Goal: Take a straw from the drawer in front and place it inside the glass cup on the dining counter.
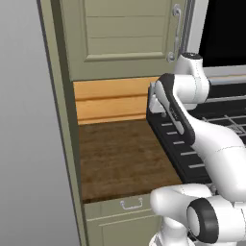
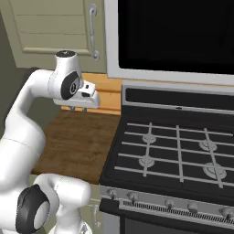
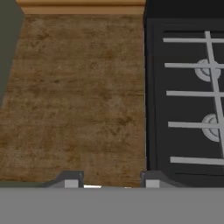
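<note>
My gripper point(image 2: 78, 109) hangs above a brown wood-grain countertop point(image 2: 77, 141) and points down at it. In the hand view its two dark fingertips point(image 3: 70, 179) stand apart with nothing between them, so the gripper point(image 3: 111, 180) is open. The drawer point(image 1: 120, 206) is the sage-green front with a small silver handle just under the countertop's near edge, and it is shut. The straw is hidden. The glass cup and the dining counter are out of view.
A black stove point(image 2: 173, 155) with burner grates borders the countertop on the right. A tall sage-green panel point(image 1: 62, 120) walls in its left side. A cabinet door point(image 1: 125, 33) and a dark appliance point(image 2: 173, 32) hang above. A light wood backsplash point(image 1: 110, 101) closes the back.
</note>
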{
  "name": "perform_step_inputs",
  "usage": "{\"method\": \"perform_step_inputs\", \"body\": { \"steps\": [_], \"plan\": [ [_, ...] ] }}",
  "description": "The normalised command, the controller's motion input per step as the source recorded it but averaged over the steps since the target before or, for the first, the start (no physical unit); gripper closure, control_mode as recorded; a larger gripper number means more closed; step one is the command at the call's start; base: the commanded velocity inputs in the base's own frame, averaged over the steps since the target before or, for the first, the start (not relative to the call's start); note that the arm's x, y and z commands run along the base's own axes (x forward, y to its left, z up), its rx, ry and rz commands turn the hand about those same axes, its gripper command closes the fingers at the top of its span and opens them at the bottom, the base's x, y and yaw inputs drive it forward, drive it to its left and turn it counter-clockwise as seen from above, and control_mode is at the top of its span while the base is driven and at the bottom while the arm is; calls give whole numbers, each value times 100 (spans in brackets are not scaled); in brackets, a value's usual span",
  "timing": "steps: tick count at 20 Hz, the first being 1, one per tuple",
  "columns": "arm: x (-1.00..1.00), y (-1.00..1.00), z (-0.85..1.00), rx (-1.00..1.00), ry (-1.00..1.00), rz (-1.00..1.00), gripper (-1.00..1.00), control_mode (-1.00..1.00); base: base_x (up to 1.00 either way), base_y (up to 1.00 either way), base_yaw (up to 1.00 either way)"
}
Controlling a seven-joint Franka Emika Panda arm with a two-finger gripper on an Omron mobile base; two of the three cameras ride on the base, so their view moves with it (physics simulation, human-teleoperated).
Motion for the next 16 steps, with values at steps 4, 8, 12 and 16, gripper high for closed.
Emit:
{"method": "perform_step_inputs", "body": {
  "steps": [4,8,12,16],
  "plan": [
    [0,0,0,0,0,0,-100,100,-17,0,0],
    [0,0,0,0,0,0,-100,100,-85,0,0],
    [0,0,0,0,0,0,-100,100,-65,-9,10],
    [0,0,0,0,0,0,-100,100,-3,-41,40]
  ]
}}
